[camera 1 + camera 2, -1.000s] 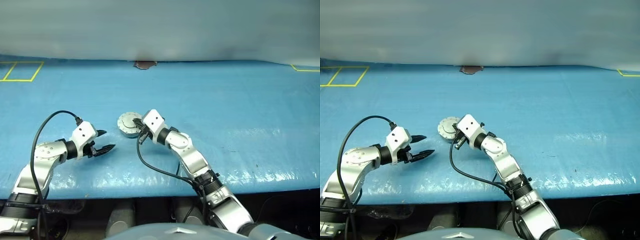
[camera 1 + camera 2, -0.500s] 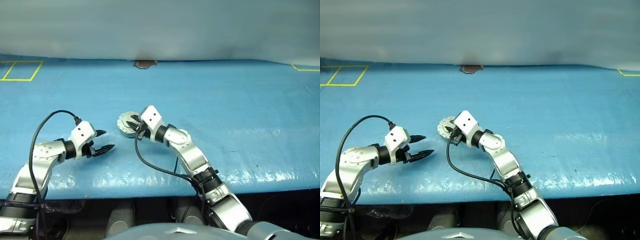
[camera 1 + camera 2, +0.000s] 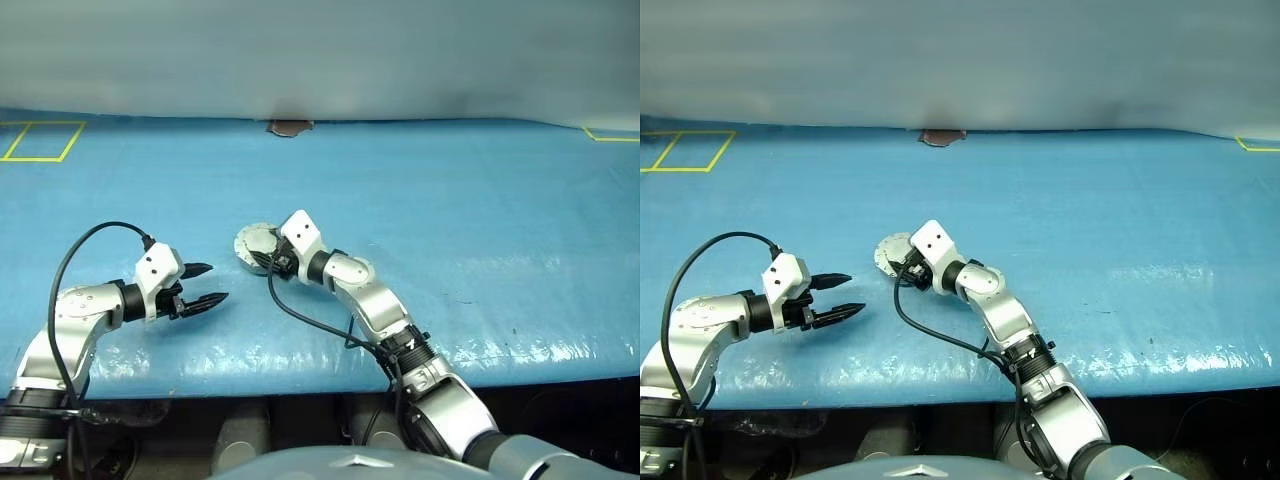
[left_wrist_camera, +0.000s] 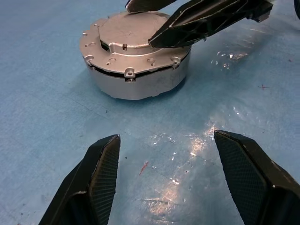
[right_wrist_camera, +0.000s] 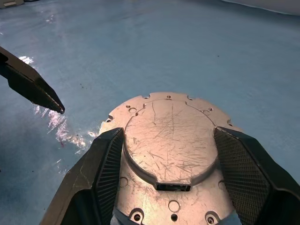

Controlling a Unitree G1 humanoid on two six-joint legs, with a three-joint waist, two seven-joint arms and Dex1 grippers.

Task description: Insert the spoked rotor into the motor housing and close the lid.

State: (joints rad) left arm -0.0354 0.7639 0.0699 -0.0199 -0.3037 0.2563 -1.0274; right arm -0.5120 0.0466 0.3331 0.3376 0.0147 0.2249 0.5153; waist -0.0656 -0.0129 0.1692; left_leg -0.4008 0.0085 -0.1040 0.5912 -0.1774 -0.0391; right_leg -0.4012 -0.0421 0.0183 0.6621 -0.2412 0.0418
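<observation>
Having parted since: right gripper [image 5: 164,180] jaws

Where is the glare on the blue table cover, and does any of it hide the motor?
Left wrist view: bright glints on the blue cover beside and in front of the motor housing, none on it. Right wrist view: a shiny patch beside the lid, whose scratches stay readable.

Right gripper [image 3: 270,254] at the lidded motor housing [image 3: 254,247]; left gripper [image 3: 204,284] apart.
</observation>
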